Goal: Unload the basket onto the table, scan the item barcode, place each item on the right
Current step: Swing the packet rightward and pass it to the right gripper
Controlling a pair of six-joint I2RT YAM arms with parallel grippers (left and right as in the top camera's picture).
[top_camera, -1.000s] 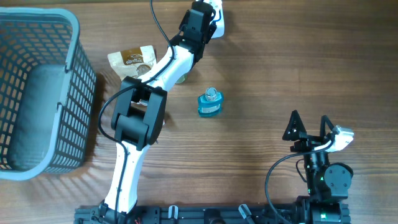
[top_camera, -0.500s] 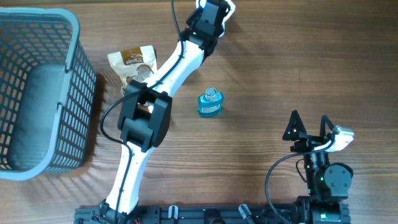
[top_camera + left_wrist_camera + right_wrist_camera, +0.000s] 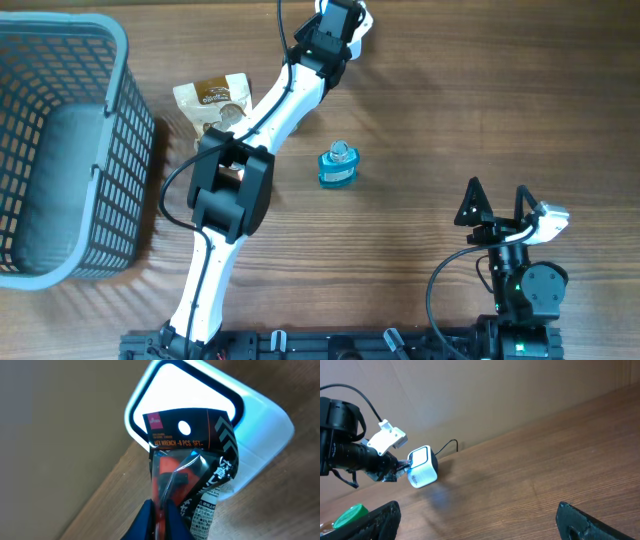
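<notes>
Currently gripping a black-and-red plastic packet of hex wrenches in the left jaws, clenched tight on its lower end. Holding it tilted, printed header with orange lettering and round hang hole uppermost, right in front of the glowing window of the white rounded box scanner. Overlapping the window's lower edge in the left wrist view; cannot tell if touching. White fine-print label low on the packet's right side, too blurred to read. Reaching with the white-and-black left arm across the brown wooden worktop to its far edge, scanner just past the wrist there. Packet hidden under the wrist from overhead. From the right wrist view: scanner sitting on the worktop, thin black cable trailing behind, left wrist just beside it. Right jaws released, spread wide, nothing between the black fingers, parked at the near right corner, well apart from everything else. Also on the worktop: small blue bottle near the middle, brown pouch partly under the left arm, grey plastic mesh basket at the left edge.
</notes>
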